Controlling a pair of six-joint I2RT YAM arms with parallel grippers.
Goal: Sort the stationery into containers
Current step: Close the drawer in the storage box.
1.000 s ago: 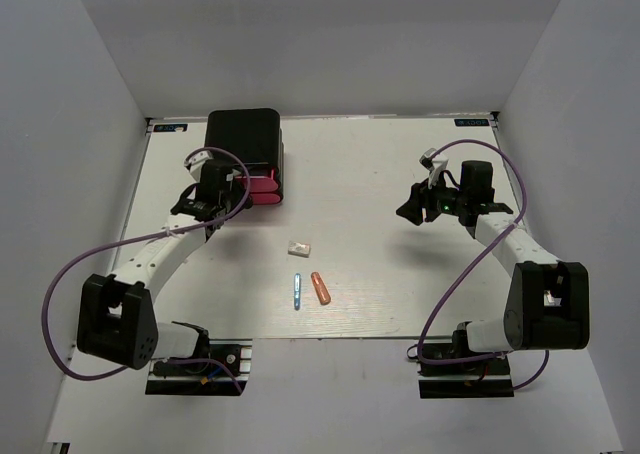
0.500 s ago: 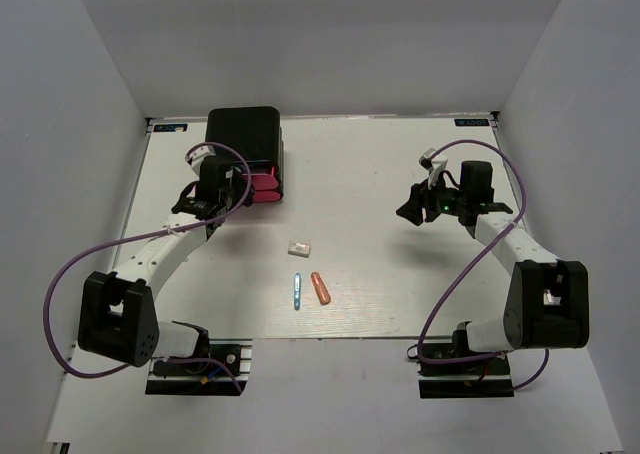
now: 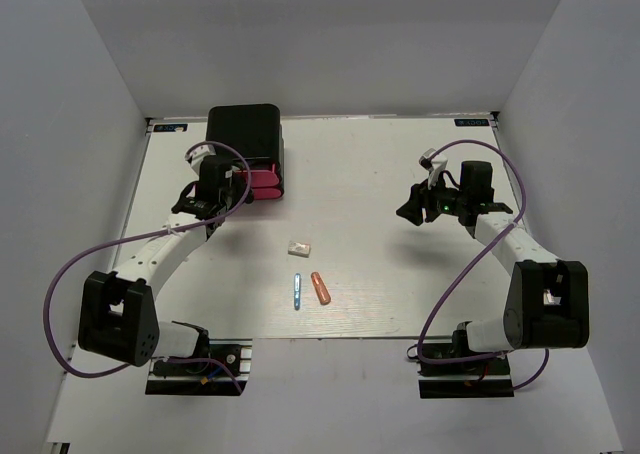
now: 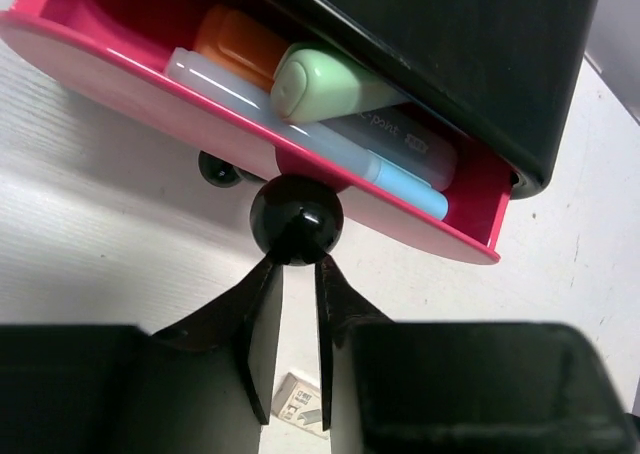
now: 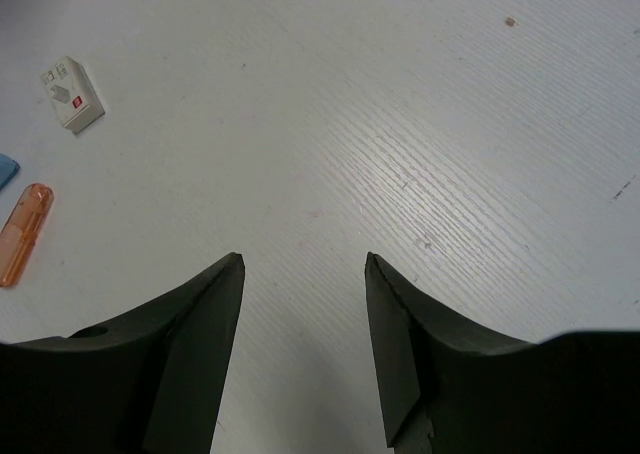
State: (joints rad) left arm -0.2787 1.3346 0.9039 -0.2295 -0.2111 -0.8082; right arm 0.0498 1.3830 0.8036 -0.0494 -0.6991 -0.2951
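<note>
The black box (image 3: 243,134) stands at the back left with one pink drawer (image 3: 262,186) pulled out. In the left wrist view the drawer (image 4: 130,84) holds the green-tipped marker (image 4: 320,84), the orange-tipped marker (image 4: 240,39) and the blue-tipped marker (image 4: 410,189). My left gripper (image 4: 298,259) is shut on the drawer's black knob (image 4: 296,219). The white eraser (image 3: 298,246), thin blue pen (image 3: 297,291) and stubby orange marker (image 3: 321,288) lie mid-table. My right gripper (image 5: 303,264) is open and empty above bare table at the right (image 3: 410,212).
Another black knob (image 4: 218,169) shows below the open drawer. In the right wrist view the eraser (image 5: 72,94) and orange marker (image 5: 22,234) lie far left. White walls enclose the table on three sides.
The black box has slid back a little with my left gripper on the open pink drawer's knob. The right arm has not moved.
</note>
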